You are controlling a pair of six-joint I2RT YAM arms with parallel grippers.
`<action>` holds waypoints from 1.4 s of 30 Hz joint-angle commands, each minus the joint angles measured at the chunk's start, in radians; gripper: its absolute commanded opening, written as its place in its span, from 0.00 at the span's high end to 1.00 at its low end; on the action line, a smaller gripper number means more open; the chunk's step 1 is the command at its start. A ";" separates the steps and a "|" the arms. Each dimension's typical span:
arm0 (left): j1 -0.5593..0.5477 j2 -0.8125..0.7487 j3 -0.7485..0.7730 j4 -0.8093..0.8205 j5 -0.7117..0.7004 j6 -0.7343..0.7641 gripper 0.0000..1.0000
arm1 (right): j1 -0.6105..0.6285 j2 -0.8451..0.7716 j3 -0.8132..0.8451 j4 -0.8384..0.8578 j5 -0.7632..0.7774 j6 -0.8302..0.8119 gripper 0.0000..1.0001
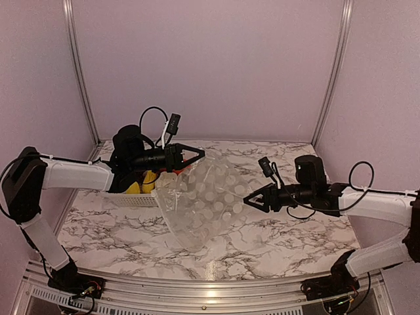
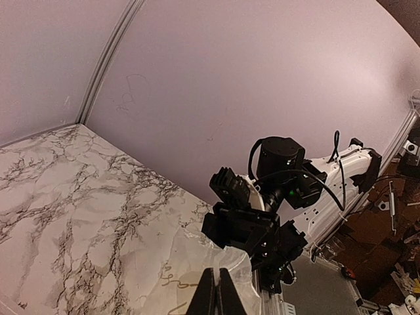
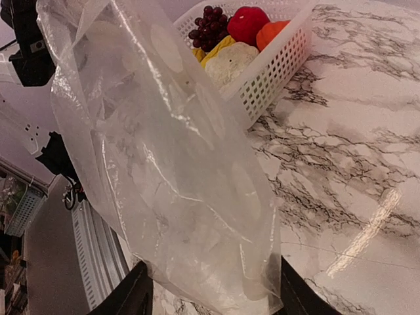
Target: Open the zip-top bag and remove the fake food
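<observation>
The clear zip-top bag [image 1: 203,200] hangs empty from my left gripper [image 1: 199,155], which is shut on its top edge, its lower part trailing onto the table. In the left wrist view the fingers [image 2: 224,296] pinch a thin strip of film. My right gripper [image 1: 248,202] is open at the bag's right edge. In the right wrist view the bag [image 3: 164,151] fills the space between its spread fingers [image 3: 134,295]. The fake food lies in the white basket [image 3: 275,65]: grapes [image 3: 209,23], a red piece [image 3: 248,23], an orange piece [image 3: 272,29], cauliflower [image 3: 230,62].
The white perforated basket [image 1: 141,199] stands on the marble table at the left, under my left arm, with yellow pieces [image 1: 141,186] showing. Pink walls close the back and sides. A metal rail [image 1: 210,285] runs along the near edge.
</observation>
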 commanded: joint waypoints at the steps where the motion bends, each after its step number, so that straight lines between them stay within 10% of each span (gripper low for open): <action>1: 0.012 0.008 -0.007 0.044 0.004 -0.019 1.00 | 0.005 -0.002 0.026 0.023 -0.051 -0.002 0.69; 4: 0.043 -0.002 -0.021 0.048 -0.032 -0.035 1.00 | 0.003 -0.041 0.001 -0.002 -0.026 -0.014 1.00; 16: 0.091 -0.001 0.066 -0.212 -0.202 0.072 0.98 | -0.028 -0.127 -0.116 -0.011 0.022 0.033 1.00; 20: 0.088 -0.011 0.105 -0.257 -0.202 0.085 0.40 | -0.101 -0.141 -0.127 0.059 -0.007 0.087 1.00; 25: 0.089 -0.123 0.084 -0.380 -0.303 0.167 0.02 | -0.252 -0.181 -0.149 0.154 -0.037 0.169 1.00; 42: 0.144 -0.241 -0.011 -0.582 -0.425 0.184 0.01 | -0.553 0.015 -0.229 0.222 0.090 0.248 0.95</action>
